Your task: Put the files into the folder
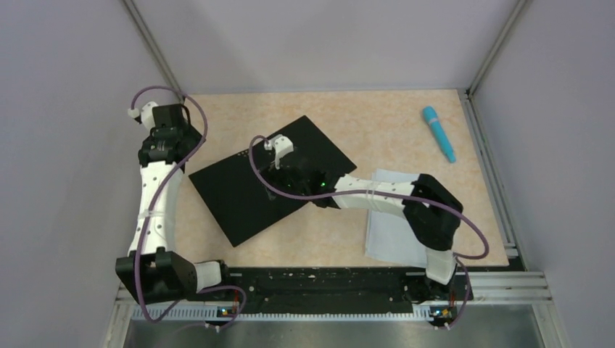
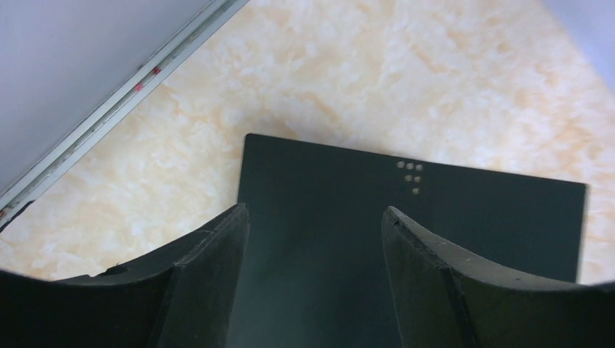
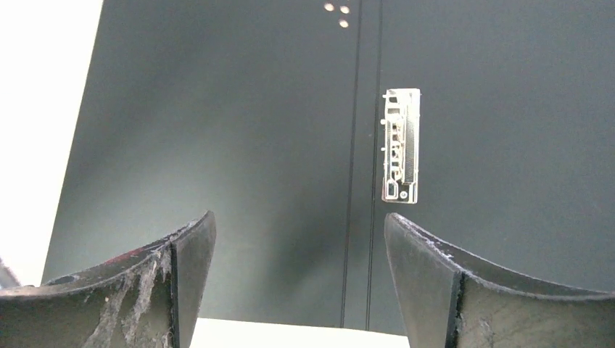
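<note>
Hovering above folder [image 1: 243, 196]: R gripper [image 3: 299, 217].

We see the folder [image 1: 241, 199] as matt black board with a shiny metal clip [image 3: 400, 145]. The files [image 1: 389, 244] look like smooth white paper, and the table [image 1: 377, 119] like smooth marbled laminate.

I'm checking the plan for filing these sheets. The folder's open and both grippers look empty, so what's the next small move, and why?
Probably move the right gripper off the folder and over to the files. The folder lies open with its clip bare, and the files lie outside it, beside it under the right arm. Both it and the left gripper are open and empty.
</note>
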Action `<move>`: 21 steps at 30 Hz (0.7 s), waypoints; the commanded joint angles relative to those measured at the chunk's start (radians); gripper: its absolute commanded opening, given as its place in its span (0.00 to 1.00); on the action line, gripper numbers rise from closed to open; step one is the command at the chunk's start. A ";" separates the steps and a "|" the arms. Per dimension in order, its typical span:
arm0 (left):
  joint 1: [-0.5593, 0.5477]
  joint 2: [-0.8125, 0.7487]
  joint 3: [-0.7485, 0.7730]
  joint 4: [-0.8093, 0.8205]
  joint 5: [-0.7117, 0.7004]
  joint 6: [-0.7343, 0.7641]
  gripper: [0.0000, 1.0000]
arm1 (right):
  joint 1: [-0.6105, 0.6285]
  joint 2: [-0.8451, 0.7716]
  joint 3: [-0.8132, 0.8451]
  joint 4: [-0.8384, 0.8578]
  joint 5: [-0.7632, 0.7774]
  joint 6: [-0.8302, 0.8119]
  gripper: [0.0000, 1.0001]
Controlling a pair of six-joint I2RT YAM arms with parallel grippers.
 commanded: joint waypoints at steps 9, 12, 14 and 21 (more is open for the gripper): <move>-0.120 0.071 0.009 0.108 0.275 -0.101 0.73 | -0.132 0.442 0.513 -0.316 0.114 -0.069 0.79; -0.130 0.125 0.010 0.123 0.344 -0.127 0.72 | -0.148 0.505 0.579 -0.353 0.097 -0.076 0.77; -0.131 0.149 0.004 0.141 0.384 -0.139 0.72 | -0.149 0.519 0.589 -0.358 0.078 -0.080 0.76; -0.131 0.194 -0.062 0.217 0.438 -0.193 0.73 | -0.142 0.517 0.560 -0.371 0.044 -0.045 0.71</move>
